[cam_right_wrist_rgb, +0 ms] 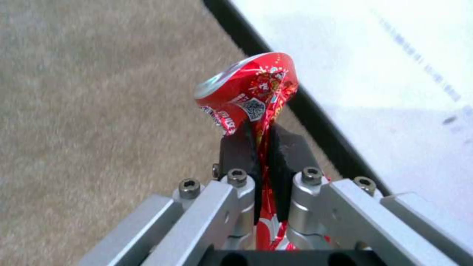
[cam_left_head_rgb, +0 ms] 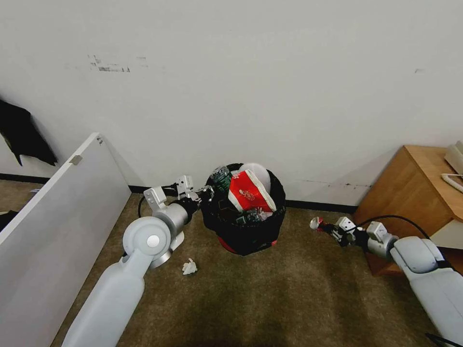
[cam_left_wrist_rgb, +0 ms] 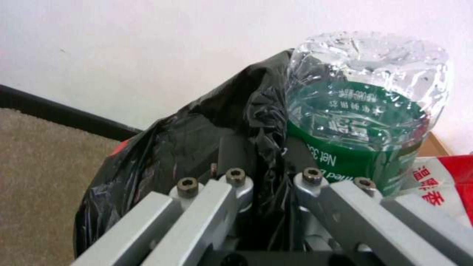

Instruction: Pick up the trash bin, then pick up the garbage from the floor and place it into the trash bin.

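Two hands are busy at once: the left hand [cam_left_wrist_rgb: 266,192] is clamped on the black bag at the rim of the trash bin [cam_left_head_rgb: 246,236], holding it lifted off the floor [cam_left_head_rgb: 289,299] near the wall, while the right hand [cam_right_wrist_rgb: 261,159] pinches a crushed red can [cam_right_wrist_rgb: 251,92] off to the bin's right, well apart from it. That can is light and already flattened where the pads [cam_right_wrist_rgb: 236,147] grip it (thin metal, so it should neither slip nor spring back), and the hold looks firm. Inside the bin a clear bottle [cam_left_wrist_rgb: 364,111] with a green label and a red-white carton [cam_left_head_rgb: 248,193] stand well above the rim, so it looks nearly full; its load is probably light, but the bag is slick and soft, which makes the rim grip the weaker one. A white paper wad [cam_left_head_rgb: 189,266] lies on the carpet beside the left arm, soft enough to pinch anywhere.
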